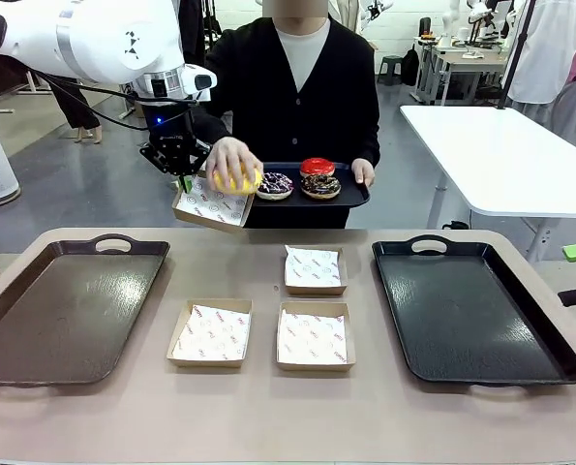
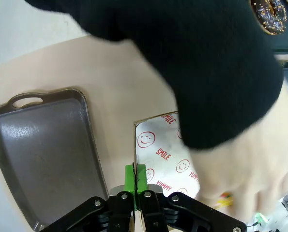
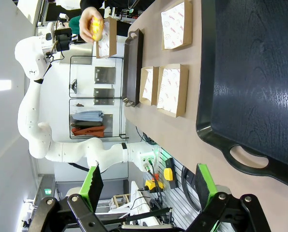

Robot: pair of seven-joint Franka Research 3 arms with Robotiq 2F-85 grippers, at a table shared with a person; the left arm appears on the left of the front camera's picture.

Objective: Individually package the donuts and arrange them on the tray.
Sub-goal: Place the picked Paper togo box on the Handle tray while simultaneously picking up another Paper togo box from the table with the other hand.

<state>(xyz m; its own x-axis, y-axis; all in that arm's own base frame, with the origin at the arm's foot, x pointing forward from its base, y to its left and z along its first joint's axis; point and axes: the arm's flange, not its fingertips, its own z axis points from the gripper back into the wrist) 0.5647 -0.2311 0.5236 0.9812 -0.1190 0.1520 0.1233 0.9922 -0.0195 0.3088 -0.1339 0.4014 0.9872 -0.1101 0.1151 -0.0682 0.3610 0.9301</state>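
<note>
Front view: my left gripper [image 1: 182,180] clamps the rim of a paper-lined box [image 1: 213,205], raised off the bench [image 1: 268,412]; the person's hand [image 1: 227,155] holds the yellow-iced donut [image 1: 239,180] just above it. My right gripper [image 3: 148,182] stands apart. Next, I'd hold the box level.

Three boxes [image 1: 312,337] sat between the left tray [image 1: 65,310] and right tray [image 1: 471,310] (two in front, one behind); a fourth box [image 1: 210,205] hung farther back.
</note>
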